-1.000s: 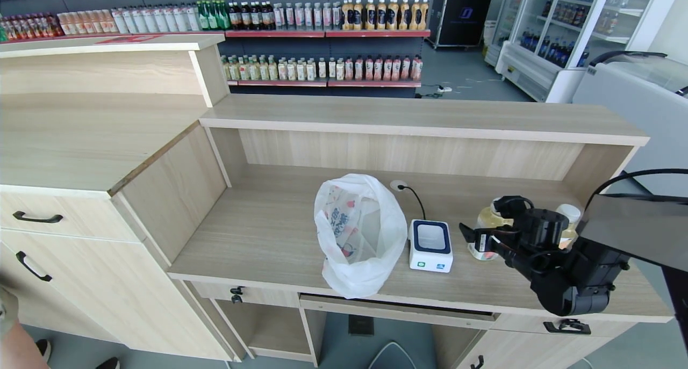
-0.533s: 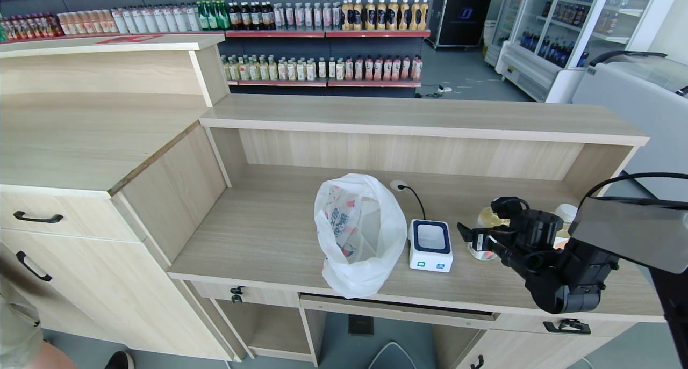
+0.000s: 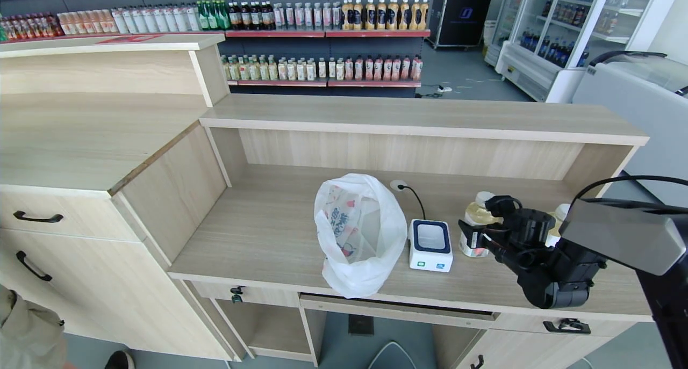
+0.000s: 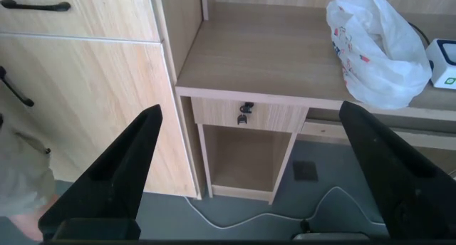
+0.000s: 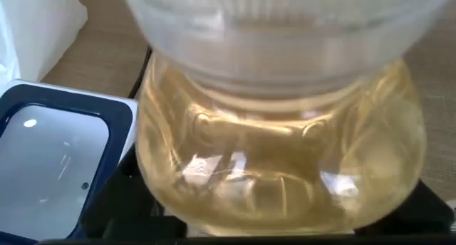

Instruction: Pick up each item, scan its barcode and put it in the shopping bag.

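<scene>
The right gripper (image 3: 480, 233) is closing its fingers on a bottle (image 3: 474, 218) of pale yellow drink, still standing on the counter just beside the scanner (image 3: 430, 244) toward the counter's (image 3: 269, 234) right end, so this item seems not yet picked up, scanned or bagged. A second bottle (image 3: 559, 212) stands behind the arm, waiting its turn, and whether the shopping bag (image 3: 361, 234) at the front edge holds anything I cannot tell. The left gripper (image 4: 251, 117) hangs off the counter's left front corner, fingers wide apart and holding nothing.
</scene>
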`<state>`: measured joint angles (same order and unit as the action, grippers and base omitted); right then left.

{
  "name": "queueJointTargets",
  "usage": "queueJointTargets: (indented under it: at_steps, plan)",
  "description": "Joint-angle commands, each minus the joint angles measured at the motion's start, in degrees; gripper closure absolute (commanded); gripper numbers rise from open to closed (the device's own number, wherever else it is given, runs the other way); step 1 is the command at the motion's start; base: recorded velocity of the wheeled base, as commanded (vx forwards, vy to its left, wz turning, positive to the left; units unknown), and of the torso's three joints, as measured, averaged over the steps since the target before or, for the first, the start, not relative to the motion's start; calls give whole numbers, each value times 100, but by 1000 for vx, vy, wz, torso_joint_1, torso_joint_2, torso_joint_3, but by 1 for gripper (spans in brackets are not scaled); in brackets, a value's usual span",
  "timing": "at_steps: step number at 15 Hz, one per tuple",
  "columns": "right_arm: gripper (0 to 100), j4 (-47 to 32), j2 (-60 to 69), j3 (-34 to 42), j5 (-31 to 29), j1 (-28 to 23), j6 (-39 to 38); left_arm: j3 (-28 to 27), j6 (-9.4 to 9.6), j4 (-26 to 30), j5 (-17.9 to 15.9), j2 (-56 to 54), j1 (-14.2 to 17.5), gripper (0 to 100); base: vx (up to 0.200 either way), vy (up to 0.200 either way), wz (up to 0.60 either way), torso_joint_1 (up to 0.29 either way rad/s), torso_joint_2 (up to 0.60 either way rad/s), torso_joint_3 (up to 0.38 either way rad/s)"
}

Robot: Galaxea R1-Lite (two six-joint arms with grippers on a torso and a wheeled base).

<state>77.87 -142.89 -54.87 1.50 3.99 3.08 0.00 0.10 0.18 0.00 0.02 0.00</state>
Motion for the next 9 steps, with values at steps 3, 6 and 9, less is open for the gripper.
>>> queueJointTargets:
  at_steps: [3,6,9]
  plan:
    - [100,-18,-55,-50,-1,-82,201,0,-1,-1,0,-2,0,0,0,0,0,0,0,0]
    - [100,9,-64,108,-1,-117,254,0,-1,-1,0,-2,0,0,0,0,0,0,0,0]
    - [100,-229,367,73,123,-144,78,0,-1,-1,0,-2,0,0,0,0,0,0,0,0]
